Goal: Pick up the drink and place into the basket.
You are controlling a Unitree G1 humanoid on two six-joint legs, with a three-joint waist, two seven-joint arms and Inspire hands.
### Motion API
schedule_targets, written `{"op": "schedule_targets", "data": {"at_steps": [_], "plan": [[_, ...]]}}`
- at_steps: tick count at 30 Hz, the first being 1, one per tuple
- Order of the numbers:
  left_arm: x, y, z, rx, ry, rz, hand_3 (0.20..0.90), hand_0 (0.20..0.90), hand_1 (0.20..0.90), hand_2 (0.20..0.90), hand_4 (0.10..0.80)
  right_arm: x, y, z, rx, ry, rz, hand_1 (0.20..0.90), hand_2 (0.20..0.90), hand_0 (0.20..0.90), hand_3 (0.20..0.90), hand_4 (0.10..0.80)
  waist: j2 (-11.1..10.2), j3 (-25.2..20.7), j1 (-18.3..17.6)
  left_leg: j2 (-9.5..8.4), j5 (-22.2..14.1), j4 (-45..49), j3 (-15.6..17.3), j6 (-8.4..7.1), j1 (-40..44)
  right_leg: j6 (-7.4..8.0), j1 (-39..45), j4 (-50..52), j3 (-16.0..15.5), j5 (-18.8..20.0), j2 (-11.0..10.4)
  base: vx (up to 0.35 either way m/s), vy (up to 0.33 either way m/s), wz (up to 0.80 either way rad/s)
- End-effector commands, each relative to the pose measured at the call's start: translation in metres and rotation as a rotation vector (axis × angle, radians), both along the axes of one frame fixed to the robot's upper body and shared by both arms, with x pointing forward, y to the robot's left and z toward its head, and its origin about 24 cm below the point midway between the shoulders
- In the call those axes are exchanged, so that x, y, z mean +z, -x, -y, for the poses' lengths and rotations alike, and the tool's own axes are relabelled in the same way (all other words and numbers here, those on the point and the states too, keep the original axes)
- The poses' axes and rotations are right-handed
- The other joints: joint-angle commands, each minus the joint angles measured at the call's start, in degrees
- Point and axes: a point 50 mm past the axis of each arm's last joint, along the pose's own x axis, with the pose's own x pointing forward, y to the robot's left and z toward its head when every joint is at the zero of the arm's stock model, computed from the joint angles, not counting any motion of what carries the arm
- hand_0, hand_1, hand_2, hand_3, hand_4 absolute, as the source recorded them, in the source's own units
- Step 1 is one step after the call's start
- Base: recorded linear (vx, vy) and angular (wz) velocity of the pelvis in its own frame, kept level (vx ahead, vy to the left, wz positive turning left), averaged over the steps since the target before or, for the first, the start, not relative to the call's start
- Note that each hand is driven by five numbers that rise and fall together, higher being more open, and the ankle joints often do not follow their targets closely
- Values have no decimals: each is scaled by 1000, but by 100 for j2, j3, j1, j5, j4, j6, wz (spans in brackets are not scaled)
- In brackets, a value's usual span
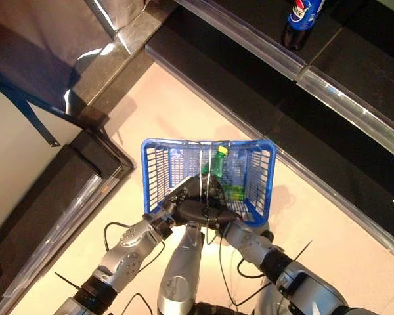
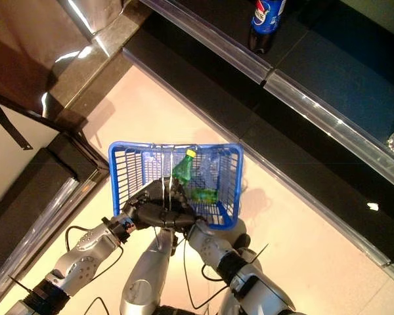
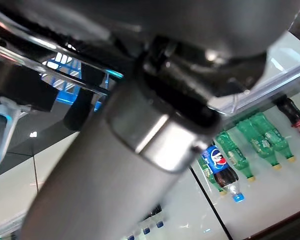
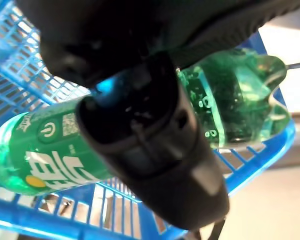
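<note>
Placing step, looks like: green soda bottle (image 4: 65, 150) already down inside the blue basket (image 1: 159, 172).

Right hand (image 4: 155, 155) has its fingers wrapped round the bottle's middle, so it's not released yet. Left hand (image 1: 184, 200) is curled on the basket's handle, just beside the right fingers. Next move, I'd guess: open the right fingers and lift out without snagging the mesh. Bottle's clear green plastic, yellow cap (image 1: 222, 151), green label, lying tilted against the basket's wall past the fingers.

Warm dim light; shelf-edge glare; wrist views blurred.
</note>
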Motion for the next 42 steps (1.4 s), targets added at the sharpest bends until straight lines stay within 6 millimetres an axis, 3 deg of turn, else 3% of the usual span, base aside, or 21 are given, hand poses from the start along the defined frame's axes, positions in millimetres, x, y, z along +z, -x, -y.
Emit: {"op": "schedule_targets", "data": {"at_steps": [1, 14, 23, 24, 25, 26, 27, 33, 42], "plan": [[137, 37, 36, -361, 432, 651, 200, 300, 300, 300, 100, 49, -9, -59, 33, -353, 95, 300, 300, 300, 200, 100, 256, -152, 55, -296, 151, 75, 98, 459, -15, -384, 297, -301, 18, 546, 158, 0, 17, 4], [137, 39, 42, -411, 431, 638, 200, 300, 300, 300, 100, 70, -44, -36, -146, -448, 87, 300, 300, 300, 200, 100, 347, -152, 103, -335, 202, 119, 55, 446, 19, -391, 298, -195, 12, 534, 111, 9, 6, 1], [140, 39, 44, -429, 435, 613, 200, 300, 300, 300, 100, 80, -72, -6, -223, -334, 73, 300, 300, 300, 200, 100, 421, -152, 206, -400, 196, 159, 11, 453, 19, -388, 302, -128, -35, 513, 52, 3, 0, 0], [141, 39, 45, -431, 435, 612, 200, 300, 300, 300, 100, 81, -75, -3, -226, -302, 66, 316, 316, 316, 219, 119, 423, -152, 220, -410, 208, 163, -3, 451, 17, -391, 302, -125, -42, 511, 51, 0, 0, 0], [142, 39, 46, -434, 436, 608, 200, 300, 300, 300, 100, 82, -77, 1, -224, -278, 60, 481, 481, 481, 411, 311, 424, -152, 237, -422, 208, 169, -15, 451, 23, -395, 316, -125, -50, 506, 47, 42, -11, 3], [143, 38, 47, -436, 435, 605, 200, 300, 300, 300, 100, 81, -80, 5, -220, -255, 58, 855, 855, 855, 848, 748, 423, -152, 256, -431, 193, 180, -24, 455, 25, -396, 325, -117, -55, 501, 43, 44, -23, 3], [144, 38, 48, -441, 431, 603, 200, 300, 300, 300, 100, 82, -83, 8, -218, -225, 58, 900, 900, 900, 900, 800, 410, -152, 283, -444, 162, 186, -32, 463, 20, -392, 317, -103, -58, 493, 38, 38, -32, 6], [147, 37, 52, -446, 420, 595, 200, 300, 300, 300, 100, 83, -90, 21, -190, -92, 35, 900, 900, 900, 900, 800, 372, -152, 350, -458, 133, 200, -55, 476, -47, -382, 253, -83, -77, 511, 43, 6, -7, 2], [138, 29, 53, -446, 447, 492, 200, 300, 300, 300, 100, 88, -95, 33, -168, -69, 73, 900, 900, 900, 900, 800, 352, -152, 399, -479, 131, 220, -61, 488, -109, -379, 208, -83, -118, 521, 29, 0, 0, 0]]}}
